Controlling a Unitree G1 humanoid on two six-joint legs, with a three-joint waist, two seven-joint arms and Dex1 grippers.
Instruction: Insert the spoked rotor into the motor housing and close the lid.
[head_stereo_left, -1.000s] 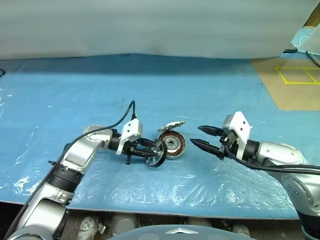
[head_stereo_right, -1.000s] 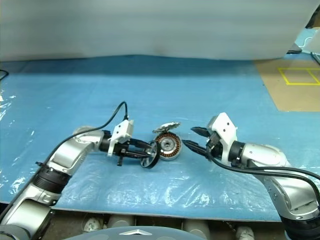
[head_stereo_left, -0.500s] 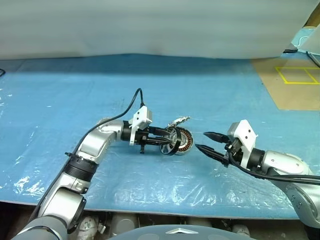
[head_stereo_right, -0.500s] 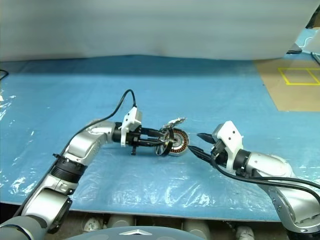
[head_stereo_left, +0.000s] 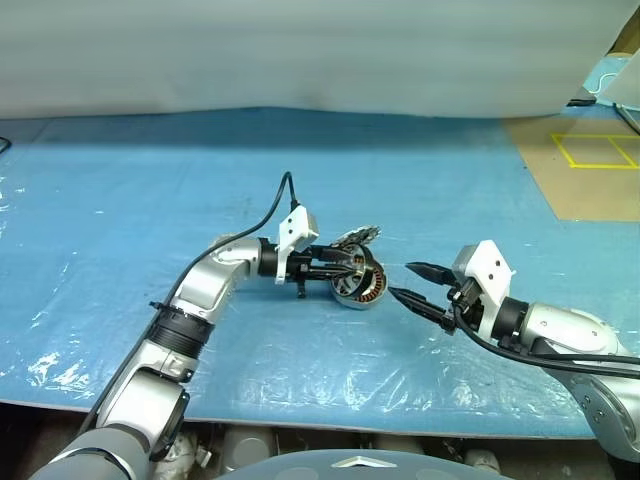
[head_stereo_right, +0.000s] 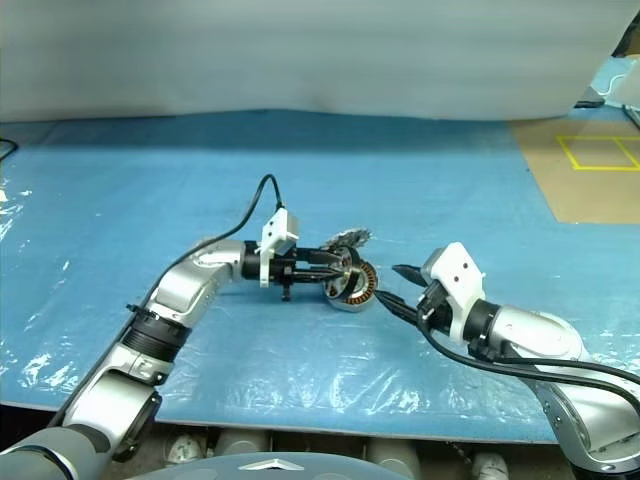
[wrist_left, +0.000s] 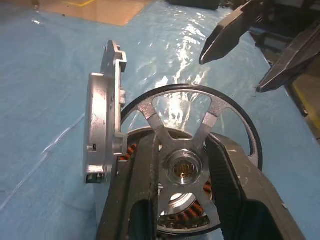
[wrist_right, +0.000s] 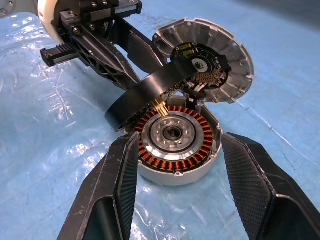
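Over the motor housing mid-table | left gripper fingers pinching spoked rotor hub; lower it level, centred | right gripper fingers spread, beside housing | lid propped behind

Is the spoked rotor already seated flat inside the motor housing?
No: the spoked rotor hangs tilted in the left gripper above the motor housing, whose copper windings lie exposed.
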